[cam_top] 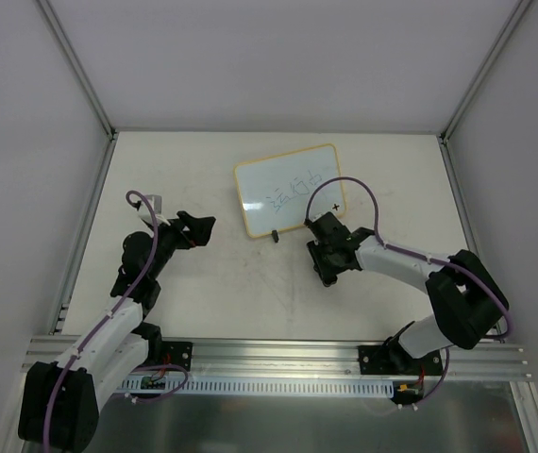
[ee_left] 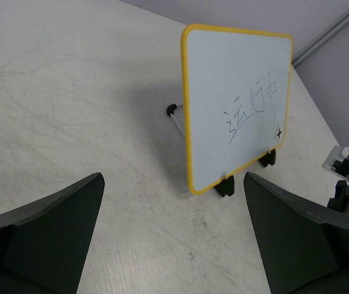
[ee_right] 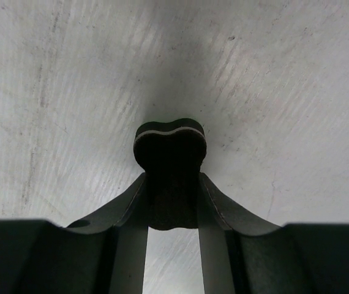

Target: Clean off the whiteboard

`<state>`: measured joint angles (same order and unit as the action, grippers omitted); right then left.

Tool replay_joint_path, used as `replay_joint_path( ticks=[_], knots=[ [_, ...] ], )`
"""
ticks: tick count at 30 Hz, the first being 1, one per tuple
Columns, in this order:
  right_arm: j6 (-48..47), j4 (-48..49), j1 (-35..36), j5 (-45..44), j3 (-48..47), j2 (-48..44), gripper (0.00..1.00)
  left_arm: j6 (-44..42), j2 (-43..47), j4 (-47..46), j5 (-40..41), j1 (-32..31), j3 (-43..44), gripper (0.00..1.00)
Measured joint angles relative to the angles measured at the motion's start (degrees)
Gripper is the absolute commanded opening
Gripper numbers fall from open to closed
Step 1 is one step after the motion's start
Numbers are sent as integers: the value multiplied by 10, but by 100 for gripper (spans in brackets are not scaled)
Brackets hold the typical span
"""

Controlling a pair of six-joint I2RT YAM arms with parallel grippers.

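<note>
right gripper (ee_right: pixel 171 184) clamps eraser (ee_right: pixel 169 144) near whiteboard (cam_top: pixel 283 189); left gripper (ee_left: pixel 173 184) agape, facing it; purple cable (cam_top: pixel 368 193) perhaps overhangs corner

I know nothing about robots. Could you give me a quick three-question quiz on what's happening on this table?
1. True or false: the whiteboard has been wiped clean.
2. What does the right gripper hold? A) a marker B) a black eraser C) nothing
3. Fill in: the left gripper faces the board with its jaws ____ (open/shut).

Key:
1. False, there is writing on it.
2. B
3. open
</note>
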<state>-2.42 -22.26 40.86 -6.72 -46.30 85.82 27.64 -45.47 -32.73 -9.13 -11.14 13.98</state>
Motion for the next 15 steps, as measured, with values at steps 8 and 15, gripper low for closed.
replay_joint_path(
  ticks=[8, 15],
  knots=[
    [-6, -28, 0, 11, -65, -29, 15, -1, -87, -47, -74, 11, 44, 99],
    [-17, -52, 0, 14, -138, -30, 17, -2, -181, -92, -135, 53, 108, 99]
  ],
)
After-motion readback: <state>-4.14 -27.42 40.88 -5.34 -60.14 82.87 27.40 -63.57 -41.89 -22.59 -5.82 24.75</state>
